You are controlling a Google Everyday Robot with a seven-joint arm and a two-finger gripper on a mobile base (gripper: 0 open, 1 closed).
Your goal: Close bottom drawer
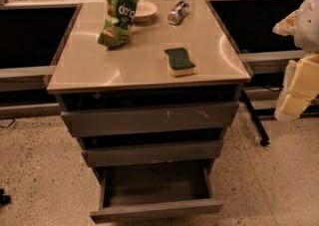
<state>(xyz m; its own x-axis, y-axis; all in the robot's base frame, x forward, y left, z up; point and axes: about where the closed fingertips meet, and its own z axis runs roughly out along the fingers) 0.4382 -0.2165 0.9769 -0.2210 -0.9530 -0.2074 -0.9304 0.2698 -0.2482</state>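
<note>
The arm (310, 18) is seen at the right edge, beside the cabinet (149, 120), with the gripper (298, 90) hung well above the upper drawer fronts and well apart from them. On the pale counter (99, 65) are set a sponge (179, 60), a green bag (118, 15), a bowl (143, 10) and a can (178, 12); a speckled floor (40, 170) lies below. The gripper is released. The bottom drawer (155, 209) is found pulled well out — lowest of three.
</note>
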